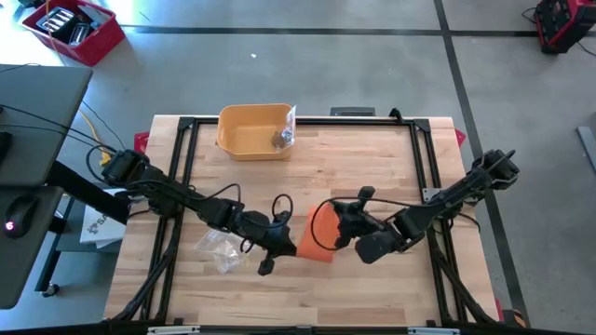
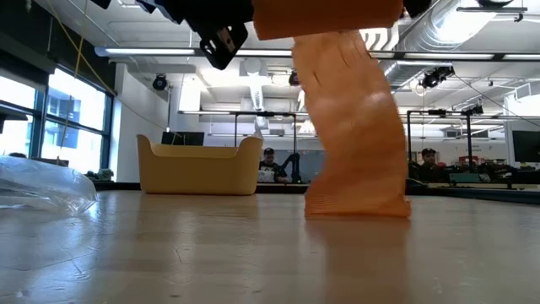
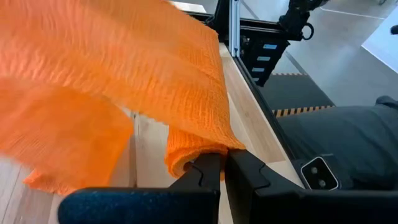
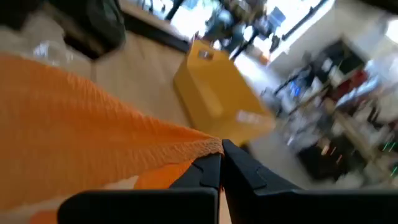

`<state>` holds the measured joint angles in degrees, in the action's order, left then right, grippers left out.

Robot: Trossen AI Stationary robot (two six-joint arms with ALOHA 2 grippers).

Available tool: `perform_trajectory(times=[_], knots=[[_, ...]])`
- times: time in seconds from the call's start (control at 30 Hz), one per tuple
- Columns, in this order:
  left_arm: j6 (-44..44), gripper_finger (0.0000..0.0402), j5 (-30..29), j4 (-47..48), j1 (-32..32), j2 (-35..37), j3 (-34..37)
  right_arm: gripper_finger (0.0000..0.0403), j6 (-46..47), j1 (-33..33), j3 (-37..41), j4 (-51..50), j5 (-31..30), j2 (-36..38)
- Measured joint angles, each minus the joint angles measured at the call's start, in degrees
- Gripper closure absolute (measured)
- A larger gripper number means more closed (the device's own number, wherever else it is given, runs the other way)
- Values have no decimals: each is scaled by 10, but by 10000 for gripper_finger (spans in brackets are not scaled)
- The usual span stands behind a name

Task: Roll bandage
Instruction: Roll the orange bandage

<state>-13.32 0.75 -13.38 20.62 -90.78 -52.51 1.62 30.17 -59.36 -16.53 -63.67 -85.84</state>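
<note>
- Left gripper (image 3: pixel 222 163) is clenched on a rolled edge of the orange bandage (image 1: pixel 321 233), mid-table.
- Right gripper (image 4: pixel 221 155) pinches the bandage's other end (fingers fully together).
- The bandage hangs between them, its lower end on the table (image 1: pixel 372 288).
- Yellow bin (image 1: pixel 253 130) stands at the far edge; clear bag (image 1: pixel 219 249) lies near the left arm.

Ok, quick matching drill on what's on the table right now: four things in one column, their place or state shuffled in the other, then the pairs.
Things:
1. orange bandage
2. yellow bin
3. clear plastic wrapper
4. left gripper

Place or state:
A. lying flat on the wood beside the left arm
B. shut on a bandage edge
C. held up between both grippers, its lower end on the table
D. at the table's far edge, a small packet inside

Pairs: 1-C, 2-D, 3-A, 4-B. The right gripper is shut on the bandage too.
</note>
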Motion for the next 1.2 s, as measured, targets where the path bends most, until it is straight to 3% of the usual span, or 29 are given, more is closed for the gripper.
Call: perform_trajectory(times=[0.23, 0.57, 0.7, 0.9, 1.03, 1.2], knots=[[0, 401, -6, -1, 0, 0, 0, 403, 141, 0, 56, -9, 51, 0], [12, 401, -28, -1, -12, 0, 0, 395, 150, 3, 120, 123, 77, 0], [11, 401, -28, 6, -25, 9, 0, 365, 149, 3, 119, 126, 77, 0], [15, 401, -31, 68, -38, 41, 0, 285, 150, -1, 118, 124, 77, 1], [20, 401, -73, 121, -42, 64, 0, 243, 156, -2, 118, 87, 77, 25], [18, 401, -138, 181, -44, 89, 0, 230, 224, 0, 118, 22, 111, 90]])
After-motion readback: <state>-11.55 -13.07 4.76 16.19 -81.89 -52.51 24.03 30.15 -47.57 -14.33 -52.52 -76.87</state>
